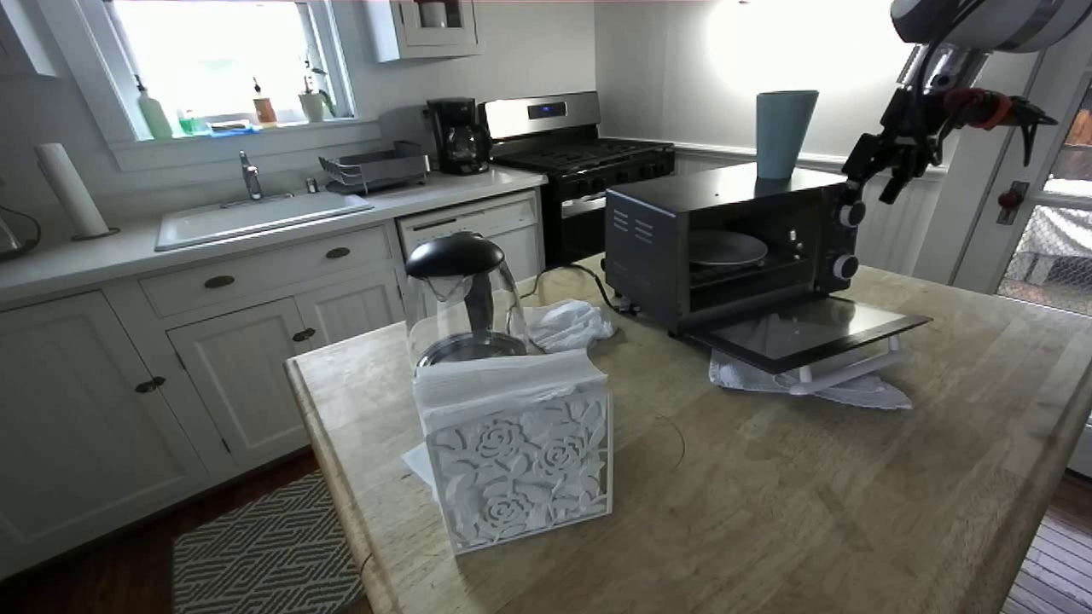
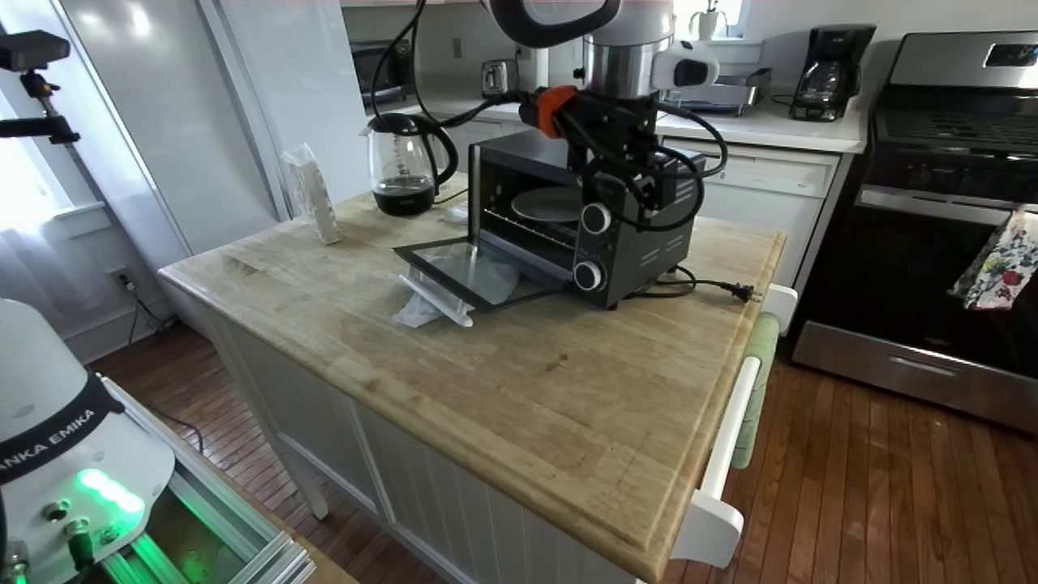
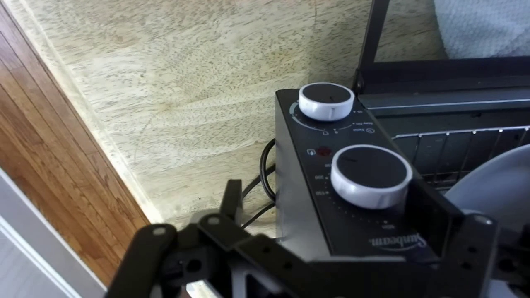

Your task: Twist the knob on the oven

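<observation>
Black oven point(image 1: 661, 256) | 2 knobs point(image 3: 371, 169) | fingers point(image 3: 232, 200) wide apart, empty; oven contact unclear | plate point(image 3: 497, 182) cut off, wrist view

The arm point(image 2: 649, 23) is white, its gripper point(image 1: 871, 188) black.

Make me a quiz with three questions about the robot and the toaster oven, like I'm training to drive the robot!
1. Count: How many round knobs are on the front of the toaster oven?

2. True or false: The robot's gripper is open.

3. Pick one: What is standing on top of the oven?
A) the glass pot
B) a tall blue cup
C) the plate

Key:
1. Two, one above the other.
2. True. Its jaws stand apart in the wrist view.
3. B.
</observation>
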`<state>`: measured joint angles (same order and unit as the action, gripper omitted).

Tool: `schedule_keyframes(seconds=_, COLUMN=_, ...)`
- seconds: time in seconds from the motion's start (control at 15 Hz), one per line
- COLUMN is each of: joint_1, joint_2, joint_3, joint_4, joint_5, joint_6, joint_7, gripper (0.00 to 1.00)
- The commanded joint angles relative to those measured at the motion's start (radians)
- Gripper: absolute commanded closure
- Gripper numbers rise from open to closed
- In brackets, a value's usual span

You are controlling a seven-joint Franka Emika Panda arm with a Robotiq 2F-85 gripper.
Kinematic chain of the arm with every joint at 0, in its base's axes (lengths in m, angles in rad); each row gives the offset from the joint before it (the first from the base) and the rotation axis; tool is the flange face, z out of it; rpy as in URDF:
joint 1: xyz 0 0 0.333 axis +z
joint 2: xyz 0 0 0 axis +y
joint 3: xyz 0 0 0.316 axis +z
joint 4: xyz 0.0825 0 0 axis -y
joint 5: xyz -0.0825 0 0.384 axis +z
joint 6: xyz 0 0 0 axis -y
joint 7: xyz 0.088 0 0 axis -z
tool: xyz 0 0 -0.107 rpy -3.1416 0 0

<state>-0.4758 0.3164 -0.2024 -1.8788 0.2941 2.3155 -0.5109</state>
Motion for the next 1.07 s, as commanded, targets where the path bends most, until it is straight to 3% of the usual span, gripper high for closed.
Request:
schedule_keyframes(seconds=0.0, joint_1=-0.006, joint_2=-0.004, joint_3=-0.026, joint_4=0.018, joint_5=-0.017, joint_6=0.012, joint_7=0.024, gripper=0.00)
schedule_keyframes(seconds=1.0, joint_1=-0.020, joint_2=0.086, joint_3=-0.033, joint_4=0.104, joint_5=-0.007, joint_6=-0.087, joint_7=0.034, gripper=0.00)
